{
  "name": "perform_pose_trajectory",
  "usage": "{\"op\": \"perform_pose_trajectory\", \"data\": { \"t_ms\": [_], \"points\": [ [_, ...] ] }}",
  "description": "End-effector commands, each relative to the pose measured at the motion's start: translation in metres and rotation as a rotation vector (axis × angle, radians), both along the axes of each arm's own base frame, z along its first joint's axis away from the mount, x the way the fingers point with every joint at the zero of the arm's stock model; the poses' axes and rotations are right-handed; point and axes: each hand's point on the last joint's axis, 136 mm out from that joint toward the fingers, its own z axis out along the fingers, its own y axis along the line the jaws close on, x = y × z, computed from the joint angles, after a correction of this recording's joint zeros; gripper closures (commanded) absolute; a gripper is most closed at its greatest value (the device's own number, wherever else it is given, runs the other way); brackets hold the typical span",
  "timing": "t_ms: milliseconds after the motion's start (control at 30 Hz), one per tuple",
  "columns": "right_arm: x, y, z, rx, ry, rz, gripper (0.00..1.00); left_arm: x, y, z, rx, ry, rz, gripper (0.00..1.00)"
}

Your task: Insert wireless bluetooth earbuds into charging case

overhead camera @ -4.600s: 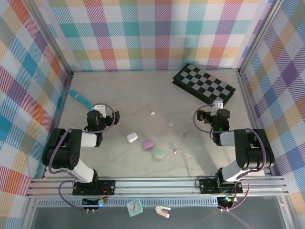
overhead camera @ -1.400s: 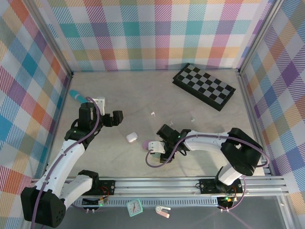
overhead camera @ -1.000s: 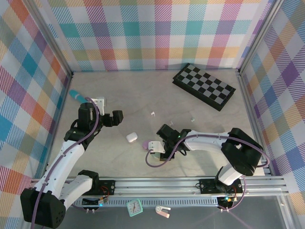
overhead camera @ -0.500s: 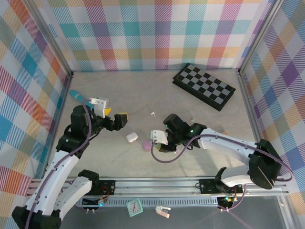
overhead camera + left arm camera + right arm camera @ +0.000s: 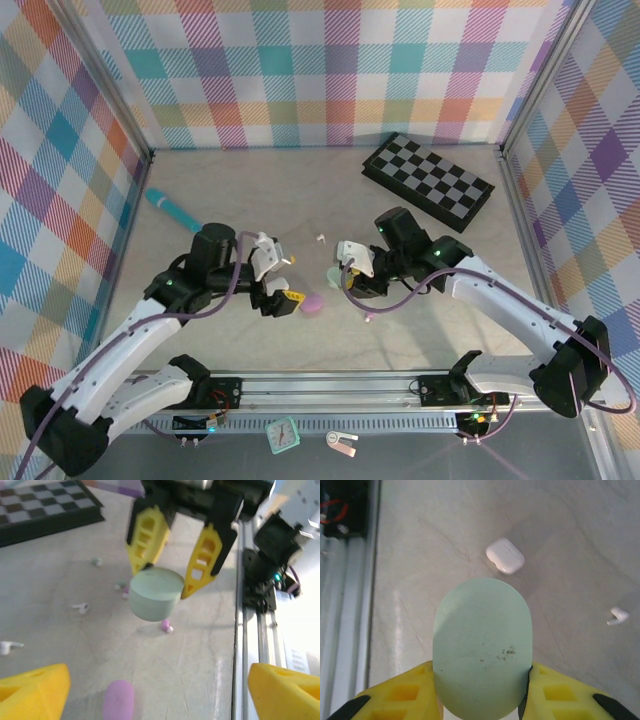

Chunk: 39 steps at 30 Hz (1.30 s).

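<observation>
- Mint case is held clamped in the right end effector, raised off the table.
- Left end effector is seen spread wide, nothing grasped.
- Pink case is seen just beside it.

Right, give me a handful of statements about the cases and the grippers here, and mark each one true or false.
1. The right gripper holds the mint green case between its fingers. True.
2. The left gripper is shut on the pink case. False: the left gripper is open, and the pink case lies on the table with nothing touching it.
3. The chessboard lies towards the far right of the table. True.
4. The white case sits on top of the chessboard. False: it lies on the bare table surface.
</observation>
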Motion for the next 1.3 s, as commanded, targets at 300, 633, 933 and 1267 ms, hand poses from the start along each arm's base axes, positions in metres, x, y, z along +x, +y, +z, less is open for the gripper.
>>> {"op": "perform_pose_trajectory", "data": {
  "t_ms": [300, 633, 933, 1267],
  "points": [
    [-0.013, 0.03, 0.052, 0.189, 0.026, 0.185, 0.7, -0.002, -0.04, 0.024, -0.132, -0.1, -0.26, 0.22],
    [-0.004, 0.038, 0.062, 0.253, -0.019, 0.162, 0.72, 0.001, -0.042, 0.029, -0.19, -0.081, -0.218, 0.3],
    [-0.005, 0.033, 0.072, 0.291, -0.057, 0.124, 0.73, 0.002, -0.042, 0.031, -0.197, -0.083, -0.206, 0.31],
    [-0.003, 0.031, 0.07, 0.283, -0.058, 0.103, 0.73, 0.003, -0.042, 0.037, -0.213, -0.089, -0.204, 0.44]
  ]
}}
